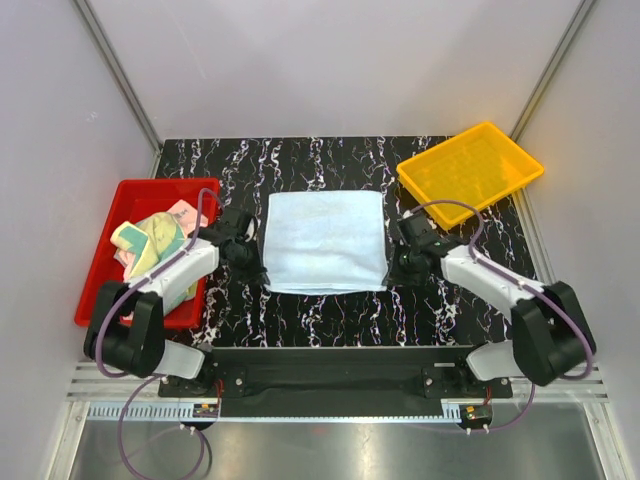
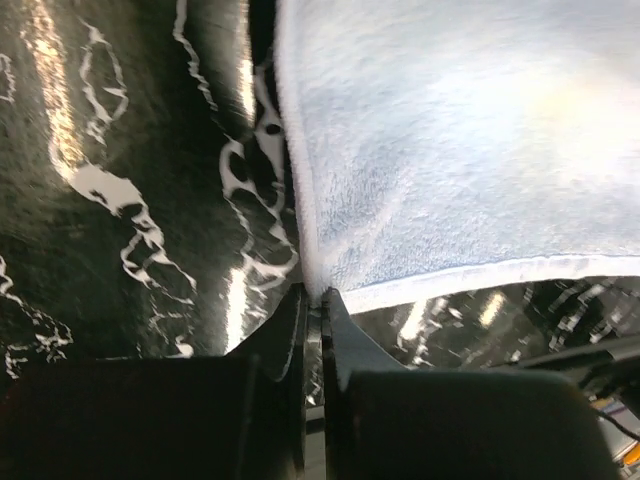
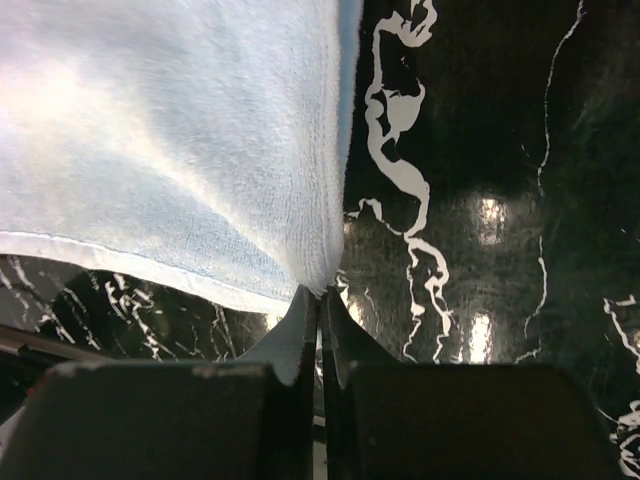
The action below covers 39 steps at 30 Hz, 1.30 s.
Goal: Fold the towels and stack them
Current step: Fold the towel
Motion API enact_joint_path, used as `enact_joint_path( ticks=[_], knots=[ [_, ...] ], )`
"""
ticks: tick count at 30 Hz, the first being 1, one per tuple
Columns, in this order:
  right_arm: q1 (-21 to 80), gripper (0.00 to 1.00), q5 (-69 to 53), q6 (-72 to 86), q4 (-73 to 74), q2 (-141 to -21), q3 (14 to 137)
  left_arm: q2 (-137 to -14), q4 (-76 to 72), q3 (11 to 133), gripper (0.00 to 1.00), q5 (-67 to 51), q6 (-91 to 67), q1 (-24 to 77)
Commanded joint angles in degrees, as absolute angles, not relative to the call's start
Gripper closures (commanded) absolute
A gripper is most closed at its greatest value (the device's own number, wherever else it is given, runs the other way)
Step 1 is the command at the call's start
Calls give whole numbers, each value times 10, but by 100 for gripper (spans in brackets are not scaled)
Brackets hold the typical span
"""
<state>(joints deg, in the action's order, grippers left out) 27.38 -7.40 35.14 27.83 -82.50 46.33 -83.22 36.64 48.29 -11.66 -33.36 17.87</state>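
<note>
One blue towel (image 1: 326, 240), red tray (image 1: 150, 198), yellow tray (image 1: 470, 172)

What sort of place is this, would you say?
Most likely a robot lab's enclosed test cell: plain white panels in metal framing wall in a marble-patterned table, a left arm and right arm are bolted at its edge, and a red tray and yellow tray flank the light blue towel.
</note>
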Motion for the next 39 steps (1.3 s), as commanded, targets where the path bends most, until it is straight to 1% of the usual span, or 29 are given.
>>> enact_joint_path(
  ticks=[1, 2, 6, 8, 9, 10, 11, 12, 13, 14, 15, 17, 19, 21, 23, 24, 25, 28, 32, 35, 39],
  knots=[
    [279, 100, -38, 343, 340, -751, 460, -770, 388, 492, 100, -141, -347, 187],
    [278, 100, -45, 342, 344, -719, 459, -747, 392, 494, 100, -148, -354, 188],
    [279, 100, -43, 341, 309, -709, 476, -755, 375, 522, 100, -199, -361, 186],
    [278, 100, -26, 328, 286, -741, 521, -789, 368, 572, 100, -208, -363, 178],
    [276, 100, -19, 314, 281, -757, 573, -805, 367, 595, 100, -212, -363, 172],
    [272, 100, -19, 305, 274, -799, 604, -837, 367, 621, 100, -211, -362, 168],
    [256, 100, -27, 301, 271, -823, 639, -857, 380, 694, 100, -210, -362, 155],
    [249, 100, -32, 292, 277, -851, 721, -878, 392, 733, 100, -218, -360, 148],
    [241, 100, -37, 287, 286, -906, 764, -918, 425, 781, 100, -221, -358, 140],
    [236, 100, -32, 283, 340, -936, 810, -938, 446, 860, 100, -216, -350, 137],
    [236, 100, -28, 281, 367, -980, 876, -957, 473, 901, 100, -191, -342, 135],
    [236, 100, -54, 287, 385, -996, 884, -993, 523, 941, 100, -171, -322, 135],
    [236, 100, -87, 307, 354, -987, 832, -984, 511, 911, 100, -154, -316, 134],
    [237, 100, -96, 323, 333, -970, 769, -959, 485, 824, 100, -152, -315, 134],
    [238, 100, -116, 337, 290, -957, 722, -945, 446, 763, 100, -155, -317, 134],
    [240, 100, -125, 355, 273, -948, 680, -937, 432, 739, 100, -163, -318, 134],
    [243, 100, -140, 365, 239, -946, 661, -937, 407, 690, 100, -166, -319, 134],
    [259, 100, -163, 394, 181, -952, 607, -942, 377, 632, 100, -174, -318, 134],
    [297, 100, -164, 446, 121, -959, 567, -948, 362, 608, 100, -172, -313, 134],
    [326, 100, -146, 474, 101, -962, 556, -946, 365, 612, 100, -164, -310, 134],
    [348, 97, -118, 526, 84, -955, 540, -946, 371, 621, 100, -163, -307, 132]
  ],
)
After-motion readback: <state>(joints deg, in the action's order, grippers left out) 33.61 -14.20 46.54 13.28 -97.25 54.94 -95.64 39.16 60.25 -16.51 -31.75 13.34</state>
